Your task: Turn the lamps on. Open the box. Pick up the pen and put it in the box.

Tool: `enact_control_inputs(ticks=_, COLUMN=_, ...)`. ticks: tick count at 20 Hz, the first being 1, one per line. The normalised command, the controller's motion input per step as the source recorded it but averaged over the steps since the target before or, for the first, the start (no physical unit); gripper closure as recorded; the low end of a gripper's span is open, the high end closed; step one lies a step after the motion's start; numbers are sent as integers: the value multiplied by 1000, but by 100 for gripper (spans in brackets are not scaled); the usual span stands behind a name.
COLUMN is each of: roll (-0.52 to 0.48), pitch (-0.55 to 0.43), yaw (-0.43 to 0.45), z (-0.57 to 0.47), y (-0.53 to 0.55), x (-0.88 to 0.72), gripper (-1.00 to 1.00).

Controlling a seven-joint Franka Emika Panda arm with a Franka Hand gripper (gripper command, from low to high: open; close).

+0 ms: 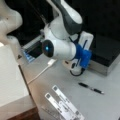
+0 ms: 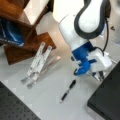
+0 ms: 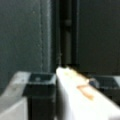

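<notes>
I see the gripper (image 2: 98, 75) low over the grey table (image 1: 100, 105), just beside the near edge of the box (image 2: 107, 100) — whether its jaws are wide or narrow I cannot tell. In both front views the box's black lid lies flat and closed. The pen (image 1: 91, 88) rests on the table apart from the gripper, toward a front view's bottom, and white strips (image 2: 37, 62) lie farther left of it.
</notes>
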Motion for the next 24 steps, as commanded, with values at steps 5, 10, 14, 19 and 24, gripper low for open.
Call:
enact_control_inputs(ticks=5, roll=-170, pitch=117, yaw=65, z=222, y=0, x=-80, gripper=100)
enact_control_inputs(ticks=10, roll=-171, pitch=131, yaw=80, z=177, y=-12, x=-47, gripper=100)
enact_control_inputs(ticks=14, roll=-219, pitch=127, yaw=173, z=327, y=-18, x=-64, gripper=100)
enact_control_inputs(ticks=19, roll=-144, pitch=31, yaw=325, z=389, y=-29, x=-64, gripper=100)
enact_control_inputs(ticks=24, roll=-131, pitch=38, yaw=279, z=216, y=-42, x=-8, gripper=100)
